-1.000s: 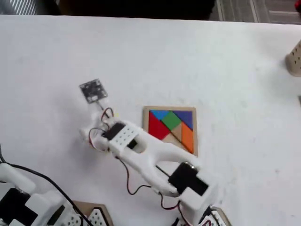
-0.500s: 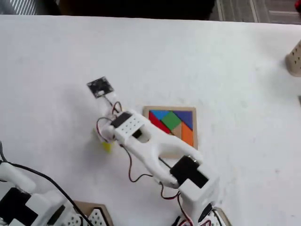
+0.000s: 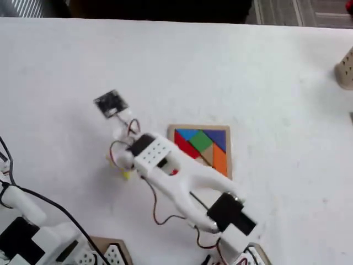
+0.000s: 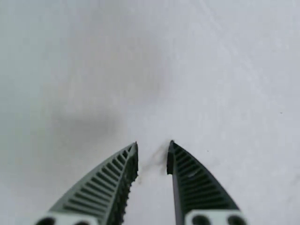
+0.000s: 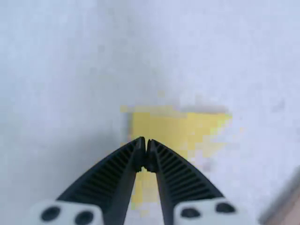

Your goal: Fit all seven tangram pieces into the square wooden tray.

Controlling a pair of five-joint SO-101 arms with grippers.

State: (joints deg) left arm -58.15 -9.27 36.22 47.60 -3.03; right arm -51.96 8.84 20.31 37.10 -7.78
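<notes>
Since half a second ago the right arm (image 3: 182,182) has swung a little: we see its black camera board (image 3: 110,103) nearer the left edge of the white table (image 3: 248,72), and its elbow closer to the near edge. The yellow tangram piece (image 3: 127,175) peeks out from under the wrist much as it did then. A second ago it did not show there.

The arm lies slantwise from the near edge toward the table's middle, crossing the near left corner of the square wooden tray (image 3: 199,127). The tray sits about mid-table with red, blue, green, purple, orange and tan pieces (image 3: 201,142) in it. The yellow piece lies flat on the table just outside the tray, on the side toward the left edge.

The right gripper (image 5: 146,150) has its tips pressed together with nothing between them, poised over the yellow piece, whose outline is too blurred for us to name. The left gripper (image 4: 153,152) is parted a little, empty, above bare table.
</notes>
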